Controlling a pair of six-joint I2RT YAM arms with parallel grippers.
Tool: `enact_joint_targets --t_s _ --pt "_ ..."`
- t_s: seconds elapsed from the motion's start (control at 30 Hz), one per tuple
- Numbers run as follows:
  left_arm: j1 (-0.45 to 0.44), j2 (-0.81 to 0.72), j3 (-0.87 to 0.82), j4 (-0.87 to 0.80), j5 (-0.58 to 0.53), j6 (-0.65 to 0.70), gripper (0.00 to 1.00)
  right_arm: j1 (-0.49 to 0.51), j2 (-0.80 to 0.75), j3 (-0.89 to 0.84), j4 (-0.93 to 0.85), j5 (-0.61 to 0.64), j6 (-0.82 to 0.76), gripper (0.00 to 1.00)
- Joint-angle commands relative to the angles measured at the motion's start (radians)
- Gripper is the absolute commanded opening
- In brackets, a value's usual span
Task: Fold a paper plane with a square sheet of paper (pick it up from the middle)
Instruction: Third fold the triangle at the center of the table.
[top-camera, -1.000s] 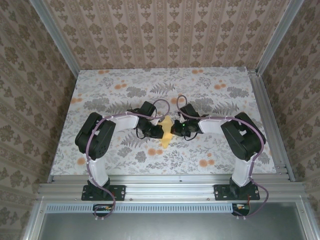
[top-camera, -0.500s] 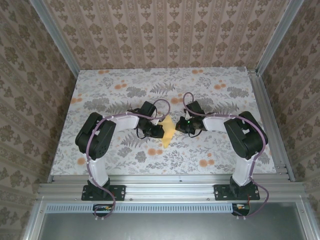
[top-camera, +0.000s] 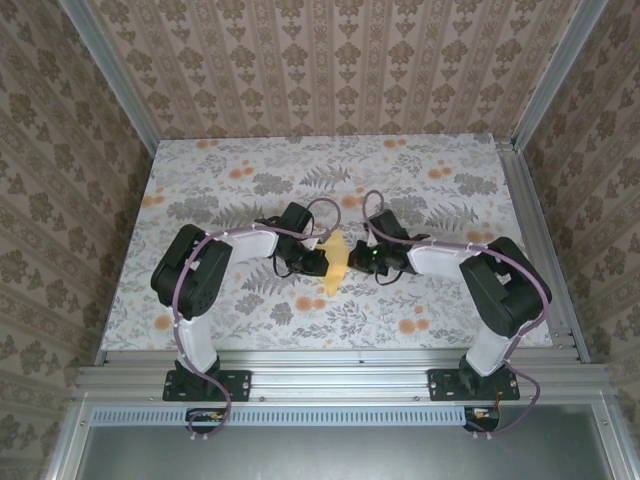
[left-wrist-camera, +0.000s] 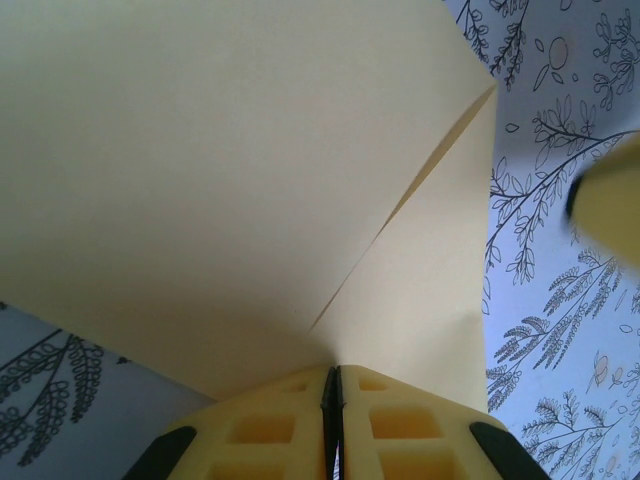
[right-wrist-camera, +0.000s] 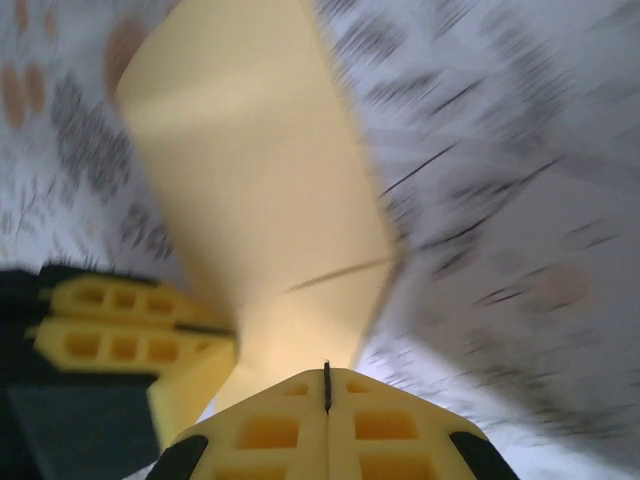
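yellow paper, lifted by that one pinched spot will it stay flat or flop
Probably flops: the yellow paper looks thin and curves away from the left gripper, which is shut on its edge. The folded flap may stiffen it somewhat along the fold. It seems very light, so a push would likely slide or curl it.

Right hand (top-camera: 353, 262) swung back to the paper (top-camera: 336, 264), elbow outward

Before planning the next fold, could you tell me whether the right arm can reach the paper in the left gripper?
Likely yes: the right gripper looks shut just off an edge of the paper; the left gripper pinches it to one side, out of the way.
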Motion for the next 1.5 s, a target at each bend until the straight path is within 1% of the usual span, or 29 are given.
enact_joint_targets --t_s 0.0,0.1,0.2,0.33,0.6,0.9,1.1,1.2,1.27,1.37,1.47 --pt "0.003 0.084 -0.043 -0.139 -0.139 0.031 0.12 0.073 0.002 -0.03 0.055 -0.032 0.074 0.03" --pt "0.003 0.082 -0.039 -0.143 -0.138 0.032 0.12 0.106 0.03 -0.035 0.071 -0.029 0.091 0.02" --pt "0.003 0.079 -0.04 -0.146 -0.14 0.033 0.11 0.118 0.061 -0.036 0.095 -0.04 0.102 0.02" --pt "0.003 0.076 -0.043 -0.145 -0.14 0.033 0.11 0.125 0.081 -0.027 0.083 -0.047 0.095 0.02" --pt "0.003 0.084 -0.045 -0.142 -0.14 0.036 0.12 0.135 0.066 -0.038 0.006 -0.062 0.059 0.01" --pt "0.006 0.089 -0.046 -0.143 -0.145 0.041 0.11 0.186 0.029 -0.055 -0.074 -0.068 0.037 0.01" --pt "0.006 0.093 -0.045 -0.141 -0.142 0.039 0.11 0.205 -0.015 -0.063 -0.083 -0.064 0.052 0.01" --pt "0.006 0.094 -0.045 -0.142 -0.14 0.041 0.11 0.2 -0.054 -0.061 -0.045 -0.033 0.077 0.0" --pt "0.006 0.093 -0.045 -0.141 -0.139 0.04 0.11 0.19 -0.06 -0.064 0.016 -0.023 0.11 0.0" --pt "0.006 0.09 -0.045 -0.14 -0.137 0.039 0.11 0.181 -0.046 -0.061 0.09 -0.014 0.147 0.0" --pt "0.006 0.088 -0.048 -0.139 -0.137 0.041 0.12 0.173 -0.007 -0.04 0.105 -0.013 0.151 0.0"
